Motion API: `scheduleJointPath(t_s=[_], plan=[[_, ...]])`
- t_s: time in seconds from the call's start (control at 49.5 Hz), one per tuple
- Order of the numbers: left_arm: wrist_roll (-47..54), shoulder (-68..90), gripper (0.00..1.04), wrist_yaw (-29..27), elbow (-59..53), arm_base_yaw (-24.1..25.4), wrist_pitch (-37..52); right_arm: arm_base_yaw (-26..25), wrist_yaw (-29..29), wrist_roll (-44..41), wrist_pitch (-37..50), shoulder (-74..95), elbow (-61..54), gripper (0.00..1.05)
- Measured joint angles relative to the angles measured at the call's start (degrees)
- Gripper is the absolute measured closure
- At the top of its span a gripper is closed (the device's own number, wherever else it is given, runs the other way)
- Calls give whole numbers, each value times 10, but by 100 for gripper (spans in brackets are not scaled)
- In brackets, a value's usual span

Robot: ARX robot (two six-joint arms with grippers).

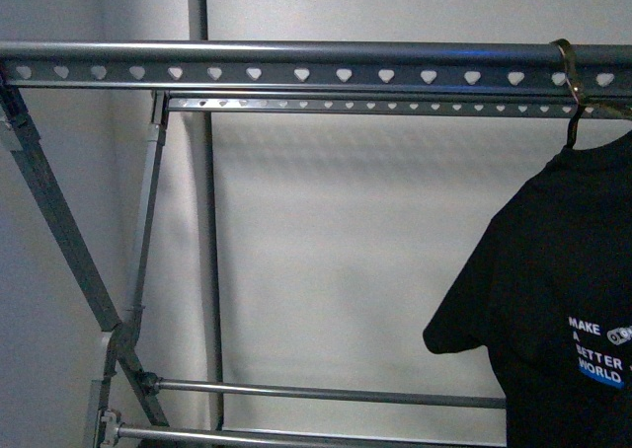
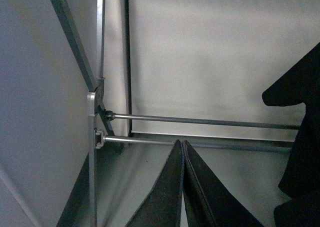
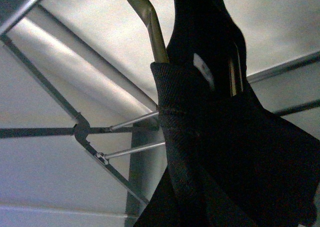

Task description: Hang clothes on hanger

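Though partly cropped, T-shirt (image 1: pixel 553 300) on rack (image 1: pixel 296 73).

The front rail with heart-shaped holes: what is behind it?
Behind the front rail runs a second punched rail, then a pale wall. The black T-shirt covers the lower right.

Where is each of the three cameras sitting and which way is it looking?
Front view: on the robot's body, facing the rack with the T-shirt hanging at right; no arm shows.
Left wrist view: on the left arm, looking past the closed left pincer to the rack's lower bars.
Right wrist view: on the right arm, close under the T-shirt collar and a brass hook; no pincer visible.
All three share the rack and T-shirt.
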Motion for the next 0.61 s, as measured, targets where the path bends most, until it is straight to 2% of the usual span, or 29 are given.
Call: scheduleJointPath(t_s=[0.222, 0.364, 0.424, 0.465, 0.606], plan=[[0, -50, 101, 0, -41, 0, -5, 32, 20, 12, 51, -3, -37, 102], [0, -93, 101, 0, -67, 0, -23, 71, 108, -45, 228, -61, -176, 73], [0, -117, 101, 0, -78, 0, -36, 79, 137, -58, 348, -127, -269, 57], [0, -127, 101, 0, -82, 0, -43, 84, 157, -70, 401, -167, -313, 51], [0, -158, 101, 0, -92, 0, -62, 109, 199, -116, 532, -323, -458, 28]])
